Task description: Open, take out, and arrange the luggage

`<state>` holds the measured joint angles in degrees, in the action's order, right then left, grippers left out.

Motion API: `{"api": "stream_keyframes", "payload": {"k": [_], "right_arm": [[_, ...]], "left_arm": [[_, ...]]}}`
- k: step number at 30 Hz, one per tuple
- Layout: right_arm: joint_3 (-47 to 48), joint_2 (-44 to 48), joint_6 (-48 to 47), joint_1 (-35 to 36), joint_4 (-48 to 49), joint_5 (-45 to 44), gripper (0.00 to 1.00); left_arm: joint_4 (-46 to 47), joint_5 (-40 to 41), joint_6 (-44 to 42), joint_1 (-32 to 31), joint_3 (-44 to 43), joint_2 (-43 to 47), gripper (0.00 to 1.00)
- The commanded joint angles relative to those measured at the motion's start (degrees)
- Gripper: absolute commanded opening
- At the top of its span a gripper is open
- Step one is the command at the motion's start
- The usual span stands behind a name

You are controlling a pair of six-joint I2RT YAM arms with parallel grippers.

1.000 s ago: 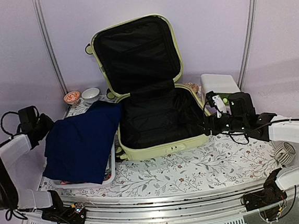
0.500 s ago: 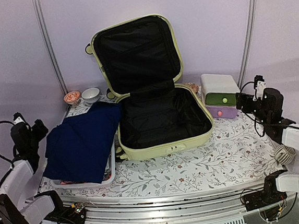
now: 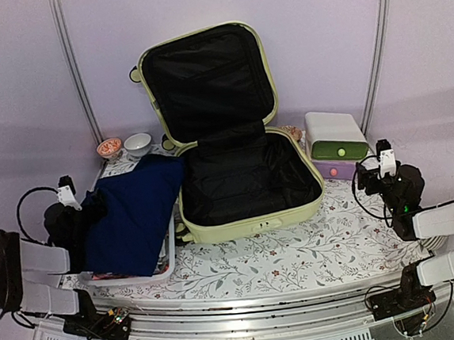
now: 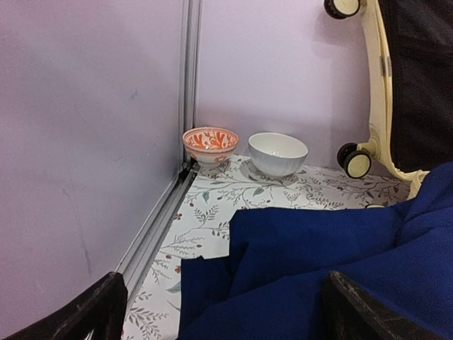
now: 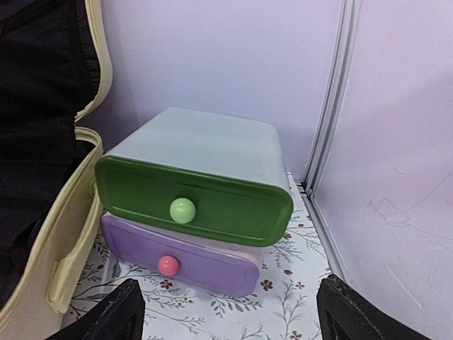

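The luggage (image 3: 240, 185) is set at mid-table with its lid propped upright, so that the black-lined cavity is exposed; nothing is seen inside. Left of the luggage, a blue cloth (image 3: 128, 218) is draped over a white basket (image 3: 170, 264), judged to be contents already taken out. The left gripper (image 4: 223, 301) is held spread wide and empty over the cloth's edge farthest from the luggage. The right gripper (image 5: 230, 294) is likewise parted and empty, right of the luggage, facing the drawer box (image 5: 195, 212). Neither is touching the luggage.
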<state>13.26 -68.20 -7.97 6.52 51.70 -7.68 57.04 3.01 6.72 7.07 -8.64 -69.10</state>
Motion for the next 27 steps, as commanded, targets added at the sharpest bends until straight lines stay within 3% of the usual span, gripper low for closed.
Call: {"api": "stream_keyframes", "payload": {"k": [1, 7, 14, 21, 24, 27], "right_arm": [[0.15, -2.25, 0.95, -6.09, 10.95, 5.36, 0.87], [3.35, -4.47, 0.49, -9.61, 8.15, 11.97, 0.86], [1.81, -2.24, 0.80, -10.79, 7.21, 11.89, 0.87], [-2.47, 0.39, 1.53, -10.83, 7.17, 13.19, 0.85], [-5.30, -3.59, 1.57, -10.92, 14.90, 12.38, 0.85], [-1.94, -6.34, 0.78, -10.92, 12.00, 14.83, 0.85]], "left_arm": [[20.06, -3.89, -1.39, -0.96, 1.55, -8.92, 0.98], [29.19, -5.22, -5.87, -3.82, 1.11, -19.59, 0.98], [16.82, -4.08, -6.55, -5.13, -4.85, -18.84, 0.98], [15.70, -7.88, -8.41, -5.31, -6.10, -19.42, 0.98], [15.65, -7.79, -8.47, -5.40, -6.11, -19.41, 0.98], [15.65, -7.79, -8.45, -5.40, -6.12, -19.41, 0.98]]}}
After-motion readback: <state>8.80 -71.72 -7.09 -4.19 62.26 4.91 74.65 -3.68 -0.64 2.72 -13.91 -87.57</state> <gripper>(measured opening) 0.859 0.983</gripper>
